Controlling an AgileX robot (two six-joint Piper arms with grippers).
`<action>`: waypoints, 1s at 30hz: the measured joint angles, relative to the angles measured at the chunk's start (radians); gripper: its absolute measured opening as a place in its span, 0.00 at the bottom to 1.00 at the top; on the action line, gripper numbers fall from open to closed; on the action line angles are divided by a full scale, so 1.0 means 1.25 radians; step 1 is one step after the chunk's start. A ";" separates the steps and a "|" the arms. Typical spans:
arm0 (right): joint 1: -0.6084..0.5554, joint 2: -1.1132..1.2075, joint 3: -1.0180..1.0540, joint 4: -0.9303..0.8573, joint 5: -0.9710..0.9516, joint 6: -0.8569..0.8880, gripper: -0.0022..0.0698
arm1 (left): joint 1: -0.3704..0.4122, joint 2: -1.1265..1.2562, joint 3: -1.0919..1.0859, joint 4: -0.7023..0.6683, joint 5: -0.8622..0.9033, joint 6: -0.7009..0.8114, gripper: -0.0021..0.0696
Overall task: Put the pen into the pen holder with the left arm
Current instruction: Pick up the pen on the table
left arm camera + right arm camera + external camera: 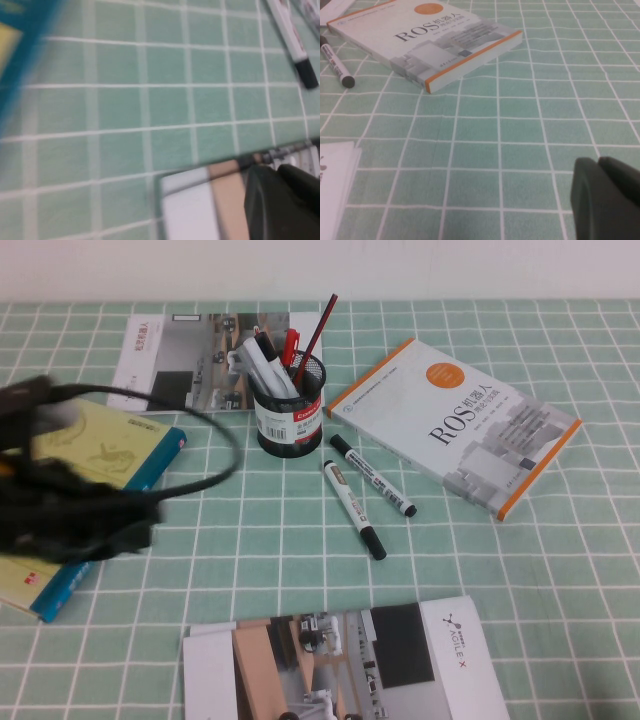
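The pen (352, 508), a white marker with a dark cap at its near end, lies on the green checked cloth just in front and right of the pen holder (290, 410), a black mesh cup with several pens in it. The pen also shows far off in the left wrist view (292, 42). My left arm (80, 515) is a blurred black mass over the books at the left, well away from the pen. My left gripper (277, 172) is shut and empty above the teal and yellow book. My right gripper (597, 162) is shut and empty, low over the cloth.
A second white marker (372, 475) with black at both ends lies beside the pen. The ROS book (455, 420) lies at the right, a teal and yellow book (100, 455) at the left, a magazine (200, 355) behind the cup, another (400, 650) at the front edge.
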 joint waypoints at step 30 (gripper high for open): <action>0.000 0.000 0.000 0.000 0.000 0.000 0.00 | -0.368 0.736 -0.743 0.208 0.176 -0.259 0.46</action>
